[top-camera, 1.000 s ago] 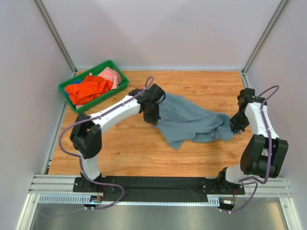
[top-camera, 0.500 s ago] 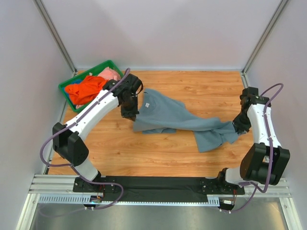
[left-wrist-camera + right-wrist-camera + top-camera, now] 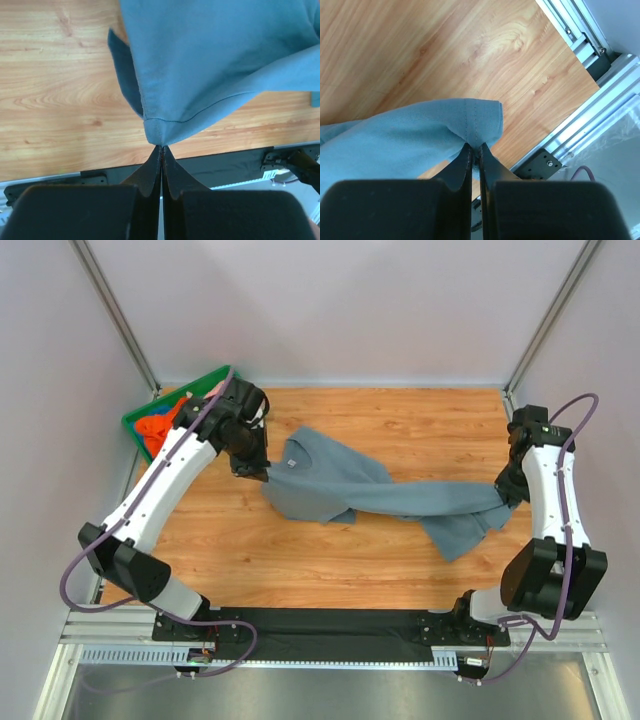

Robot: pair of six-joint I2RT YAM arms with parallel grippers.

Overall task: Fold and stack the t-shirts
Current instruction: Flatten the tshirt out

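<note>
A slate grey-blue t-shirt [image 3: 330, 480] hangs stretched across the table between both arms, sagging in the middle. At its left end my left gripper [image 3: 254, 472] is shut on a pinched edge of the shirt [image 3: 200, 75], which spreads away from the tips [image 3: 161, 146]. My right gripper [image 3: 504, 487] is shut on a stitched hem of the same shirt [image 3: 395, 140] at the right end, the fabric bunched at the tips [image 3: 475, 146]. A small white label shows near the collar. An orange t-shirt [image 3: 155, 426] lies in the bin, partly hidden by the left arm.
A green plastic bin [image 3: 135, 425] sits at the back left corner, largely behind my left arm. The wooden tabletop [image 3: 400, 420] is ringed by pale walls. A black strip and metal rail [image 3: 330, 625] run along the near edge.
My left gripper has carried its end of the grey-blue shirt leftward toward the bin, and the right gripper has shifted slightly right. The crumpled shirt has been pulled out long between them.
</note>
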